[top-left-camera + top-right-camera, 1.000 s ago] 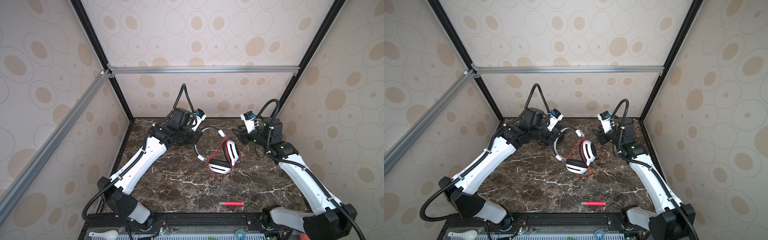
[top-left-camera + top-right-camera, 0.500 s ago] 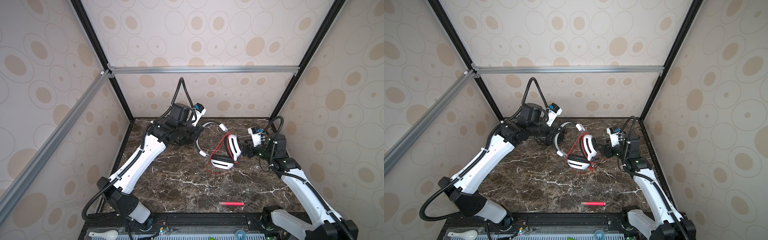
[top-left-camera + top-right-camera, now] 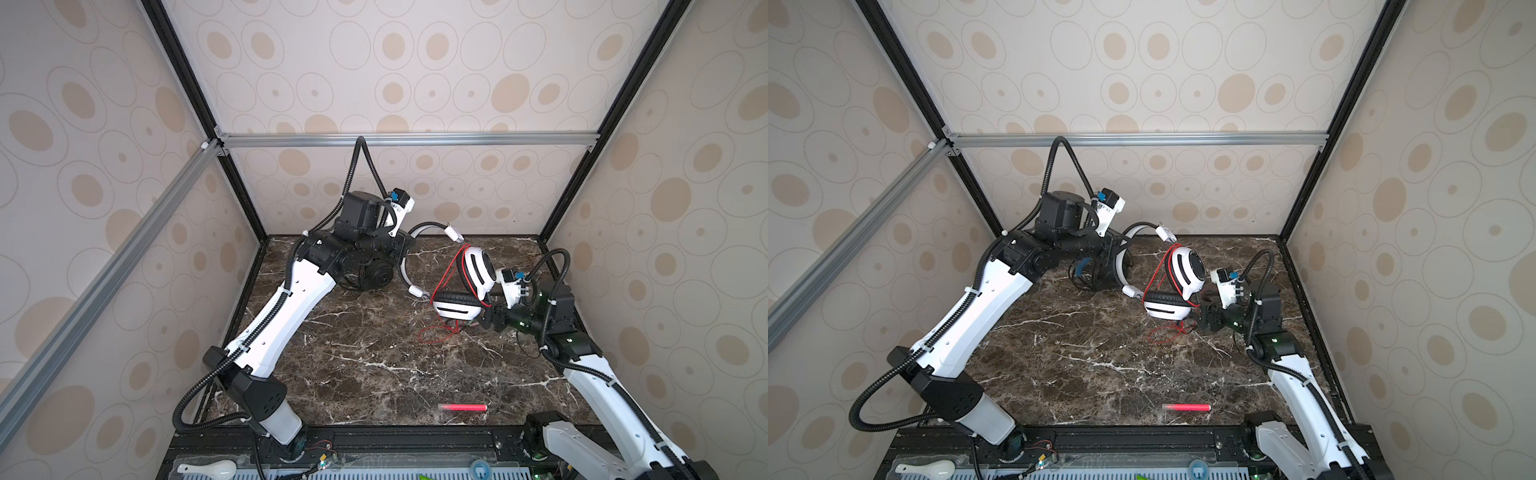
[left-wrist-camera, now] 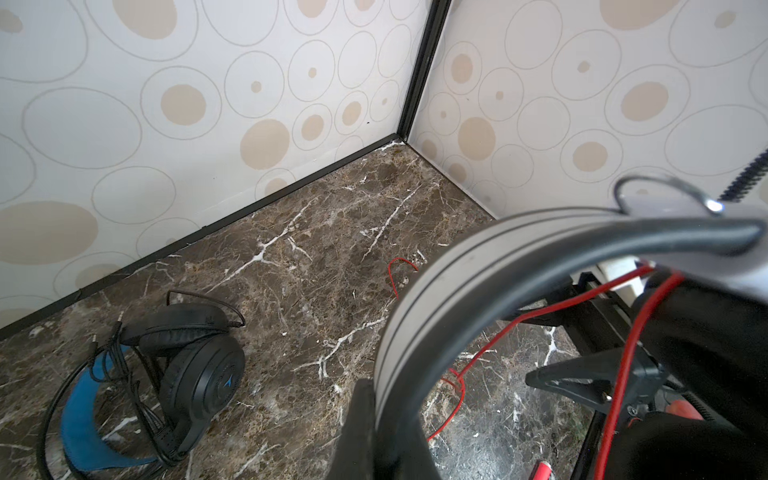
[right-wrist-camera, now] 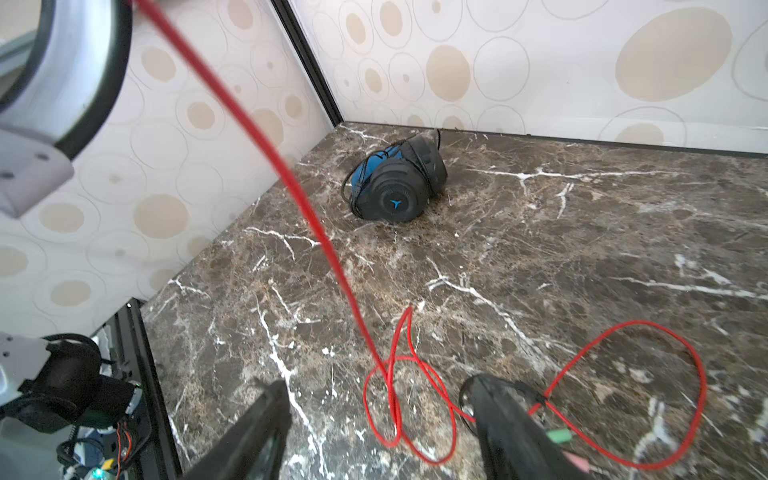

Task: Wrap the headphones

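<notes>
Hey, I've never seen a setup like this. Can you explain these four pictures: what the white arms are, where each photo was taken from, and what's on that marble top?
These are two robot arms, each ending in a two-fingered gripper, working over a marble table. Two nearly identical pictures come from one camera head high above; the other two come from cameras on the arms' wrists. On the table lie black headphones near the back corner, a pink stick at the front, and loops of thin red cable. The left gripper is shut on the headband of the white headphones, whose cable that is. The right gripper is open, low over the cable loops, holding nothing.
</notes>
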Robot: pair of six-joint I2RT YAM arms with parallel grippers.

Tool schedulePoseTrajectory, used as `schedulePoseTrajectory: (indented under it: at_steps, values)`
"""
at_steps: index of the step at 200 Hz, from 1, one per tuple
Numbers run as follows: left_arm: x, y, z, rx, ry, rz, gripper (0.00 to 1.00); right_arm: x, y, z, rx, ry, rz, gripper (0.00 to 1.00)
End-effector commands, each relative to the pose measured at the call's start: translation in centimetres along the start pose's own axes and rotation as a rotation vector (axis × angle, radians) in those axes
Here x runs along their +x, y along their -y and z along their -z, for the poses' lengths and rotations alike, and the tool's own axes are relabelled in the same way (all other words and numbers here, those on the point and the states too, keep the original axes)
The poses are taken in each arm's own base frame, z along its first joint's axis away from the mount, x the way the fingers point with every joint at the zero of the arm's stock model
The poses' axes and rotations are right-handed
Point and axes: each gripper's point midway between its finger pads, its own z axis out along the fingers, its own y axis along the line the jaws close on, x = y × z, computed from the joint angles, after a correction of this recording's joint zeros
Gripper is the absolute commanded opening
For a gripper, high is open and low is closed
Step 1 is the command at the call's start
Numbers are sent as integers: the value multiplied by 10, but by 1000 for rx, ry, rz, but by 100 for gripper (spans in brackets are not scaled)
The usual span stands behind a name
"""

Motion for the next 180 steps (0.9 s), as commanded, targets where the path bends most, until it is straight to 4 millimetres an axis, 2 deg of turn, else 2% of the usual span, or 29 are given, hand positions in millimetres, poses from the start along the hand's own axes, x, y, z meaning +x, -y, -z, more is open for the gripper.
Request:
schedulePoseTrajectory:
  at_steps: [1,40,65,110,138,159,180]
  values:
    - [-38,17,25,62,137,13,0,-23,-9,-12,-72,75,-6,71]
    - [-45,18,29,65,179,30,0,-26,-24,-37,-134,51,42,70]
    - [-49,19,31,69,202,45,0,-35,-23,-46,-136,71,38,68]
    - [-57,20,33,78,235,63,0,-52,-7,-61,-99,140,-23,48]
    - [-72,25,39,98,273,67,0,-60,0,-68,-90,178,-55,38]
    - [-86,28,49,103,322,71,0,-55,5,-74,-82,155,-65,31]
    - [-98,22,56,62,363,107,0,-45,9,-77,-66,126,-67,30]
